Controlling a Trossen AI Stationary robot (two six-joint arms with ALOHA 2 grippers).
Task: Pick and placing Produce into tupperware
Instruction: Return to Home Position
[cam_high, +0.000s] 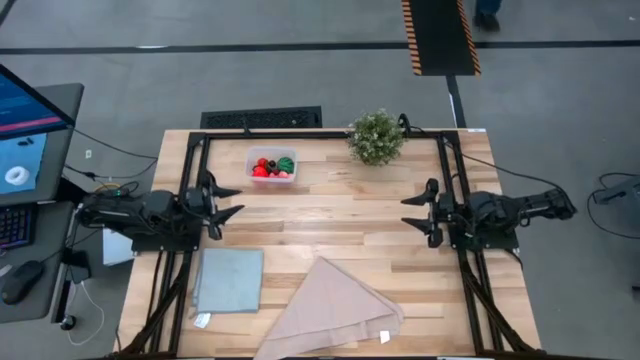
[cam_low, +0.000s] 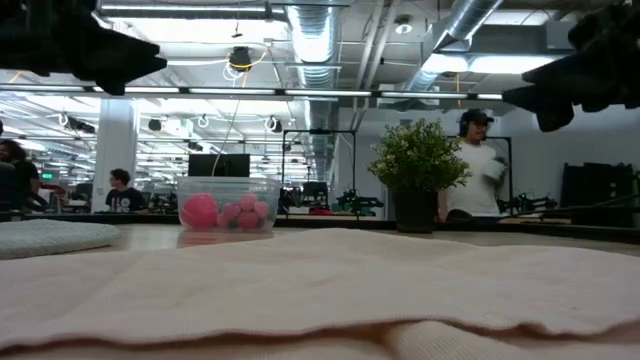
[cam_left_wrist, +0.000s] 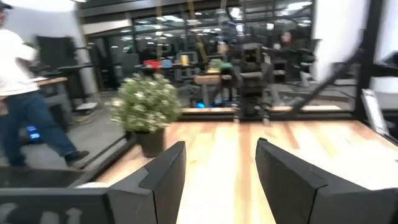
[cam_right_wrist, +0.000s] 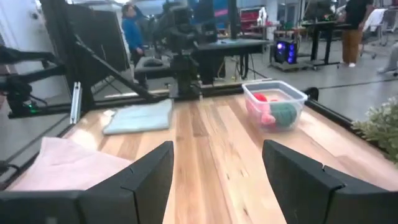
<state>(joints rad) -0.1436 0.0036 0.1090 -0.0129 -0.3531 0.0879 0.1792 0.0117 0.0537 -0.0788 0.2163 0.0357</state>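
The tupperware (cam_high: 272, 165), a small clear box, stands on the table's far left part, also in the low view (cam_low: 227, 205) and the right wrist view (cam_right_wrist: 274, 102). The produce (cam_high: 270, 167) lies inside it: red and pink pieces and one round green one (cam_right_wrist: 285, 113). My left gripper (cam_high: 232, 199) hovers open above the table's left side, right of its arm. My right gripper (cam_high: 412, 211) hovers open at the table's right side. Both sets of fingers point toward the table's middle and hold nothing.
A bushy potted plant (cam_high: 376, 137) stands at the far edge. A grey-blue square cloth (cam_high: 229, 280) lies near left, and a folded pink cloth (cam_high: 333, 310) lies at the near edge. Bare wood (cam_high: 340, 215) lies between the grippers. People stand beyond the table.
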